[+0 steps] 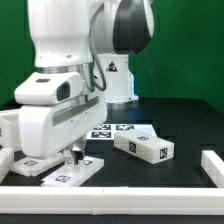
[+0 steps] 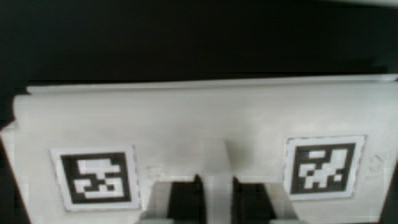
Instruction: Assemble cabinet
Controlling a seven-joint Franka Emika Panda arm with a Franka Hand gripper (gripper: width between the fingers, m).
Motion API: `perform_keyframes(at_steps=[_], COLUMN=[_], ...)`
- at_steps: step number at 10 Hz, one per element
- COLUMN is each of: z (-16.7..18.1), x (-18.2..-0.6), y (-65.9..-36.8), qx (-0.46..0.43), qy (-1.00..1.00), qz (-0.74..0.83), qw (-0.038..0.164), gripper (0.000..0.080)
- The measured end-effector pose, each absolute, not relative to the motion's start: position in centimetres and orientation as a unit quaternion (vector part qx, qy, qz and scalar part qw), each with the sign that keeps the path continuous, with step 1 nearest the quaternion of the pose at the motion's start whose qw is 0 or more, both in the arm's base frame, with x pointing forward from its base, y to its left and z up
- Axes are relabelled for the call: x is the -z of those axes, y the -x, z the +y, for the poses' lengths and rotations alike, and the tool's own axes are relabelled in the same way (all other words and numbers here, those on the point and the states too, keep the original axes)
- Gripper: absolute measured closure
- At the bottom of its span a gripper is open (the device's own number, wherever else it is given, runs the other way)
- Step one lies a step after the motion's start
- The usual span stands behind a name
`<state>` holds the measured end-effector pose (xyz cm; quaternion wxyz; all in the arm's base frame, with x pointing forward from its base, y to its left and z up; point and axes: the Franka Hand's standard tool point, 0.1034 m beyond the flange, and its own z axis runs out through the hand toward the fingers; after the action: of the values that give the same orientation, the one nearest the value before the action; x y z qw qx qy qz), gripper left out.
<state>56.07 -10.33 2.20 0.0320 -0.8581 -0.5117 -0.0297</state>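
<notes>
White plastic: every cabinet part I can see is hard and smooth, and carries black-and-white tags.
Panel (image 1: 72, 174): it lies flat on the table (image 1: 185, 128) at the exterior view's lower left, right under my gripper (image 1: 69, 155). In the wrist view the panel (image 2: 196, 115) fills most of the frame, with two tags facing up.
Box (image 1: 145, 148): it rests near the middle of the table, just beside the marker board (image 1: 118, 130) and well apart from the panel.
Strip (image 1: 212, 165): this piece at the exterior view's right edge is part of the white border.
Gripper (image 2: 210, 195): it is down at the panel, and my fingers (image 2: 178, 200) stand close together at the raised ridge, between the two tags. They pinch that ridge.
Weight: I judge the panel light, an easy load for one arm.
Stiffness: it looks rigid and should not bend or sag when lifted.
Slip: the finish looks glossy, so a grip off-centre could let it pivot between my pads.
Hold: I would pinch it by its raised ridge, midway between the tags, so it hangs balanced.
Box hold: it looks too bulky to span whole, so I would take it by one wall or its narrowest side.
Risk: the panel could be dragged across the table instead of lifting clear.
Stage: the parts lie loose and apart, so assembly looks early.
</notes>
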Motion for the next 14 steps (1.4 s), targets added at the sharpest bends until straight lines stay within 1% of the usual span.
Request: perform_keyframes(at_steps=[3, 4, 5, 6, 7, 8, 9, 10, 11, 12, 14], z=[-10.6, -10.5, -10.0, -9.0, -7.8, -6.1, -3.8, -2.1, -2.1, -2.3, -2.0], x=[-2.2, -2.2, -3.2, -4.7, -5.8, -6.4, -7.0, -7.2, -7.0, -6.9, -6.8], y=[-56.0, -56.0, -56.1, -55.8, -55.0, -54.1, -53.3, -52.9, -53.0, -52.8, -52.7], qx=[0.026, 0.026, 0.027, 0.026, 0.025, 0.026, 0.027, 0.033, 0.039, 0.036, 0.037], qy=[0.860, 0.861, 0.871, 0.880, 0.886, 0.896, 0.906, 0.909, 0.906, 0.907, 0.915], qz=[-0.508, -0.506, -0.488, -0.473, -0.462, -0.443, -0.420, -0.416, -0.421, -0.419, -0.402], qw=[0.036, 0.036, 0.034, 0.031, 0.029, 0.029, 0.029, 0.027, 0.022, 0.023, 0.024], gripper=[0.0738, 0.0674, 0.0674, 0.0486, 0.0351, 0.0351, 0.0169, 0.0057, 0.0057, 0.0009, 0.0003])
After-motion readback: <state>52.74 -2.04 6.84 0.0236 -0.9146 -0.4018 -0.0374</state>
